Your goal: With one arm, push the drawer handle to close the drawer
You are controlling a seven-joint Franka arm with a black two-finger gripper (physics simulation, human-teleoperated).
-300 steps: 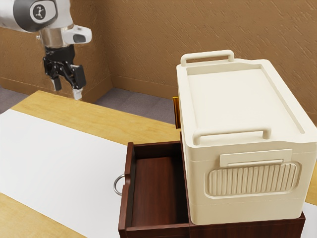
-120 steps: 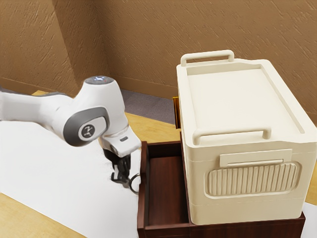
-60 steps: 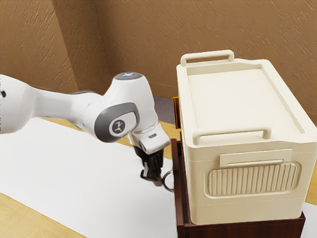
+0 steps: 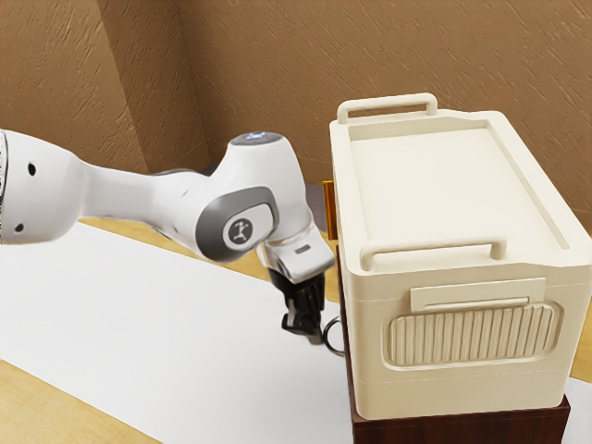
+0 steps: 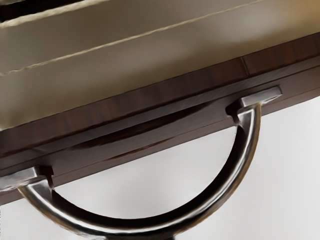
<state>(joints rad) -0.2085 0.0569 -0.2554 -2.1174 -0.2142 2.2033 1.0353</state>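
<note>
Gripper [image 4: 305, 333] at metal handle [image 5: 245, 155], exterior view's left; finger state cannot be told. Closing push seems nearly done; next, seat drawer front [image 5: 80, 162] flush.

Robot arm with smooth, glossy white rounded casings [image 4: 120, 194], the broadest marked by two small, round, dark spots [image 4: 32, 169]. A dark grey oval band [image 4: 211, 228] frames a white panel bearing a round, dark emblem [image 4: 240, 232]; above lies a flat grey cap [image 4: 256, 138] with pale-blue marks. The terminal two-finger gripper [image 4: 306, 332] is black and angular.
</note>
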